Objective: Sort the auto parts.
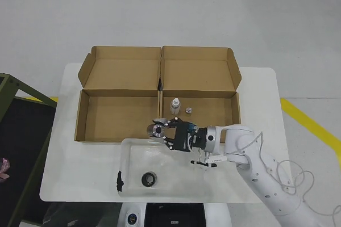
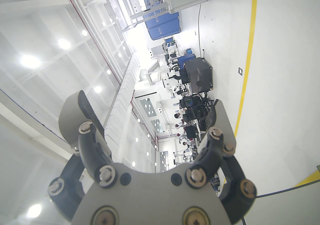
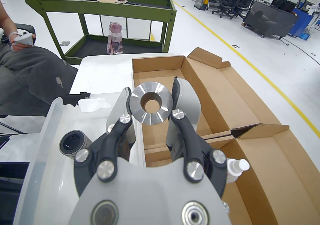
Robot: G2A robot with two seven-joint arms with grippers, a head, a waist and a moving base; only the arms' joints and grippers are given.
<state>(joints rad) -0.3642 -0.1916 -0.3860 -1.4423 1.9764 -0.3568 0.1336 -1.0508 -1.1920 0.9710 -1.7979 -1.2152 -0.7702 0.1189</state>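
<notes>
Metal ring (image 3: 151, 106) clamped between right gripper (image 3: 152, 89) fingers, over the edge where clear bin (image 3: 53, 110) meets cardboard box (image 3: 160, 63), left gripper (image 2: 150, 100) spread apart, holding nothing.

The object (image 1: 188, 110) beside the bottle (image 1: 175, 105) is too small to identify.

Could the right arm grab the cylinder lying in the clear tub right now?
Probably not yet: the right gripper is shut on a metal ring. Nothing covers the cylinder in the open tub.
</notes>
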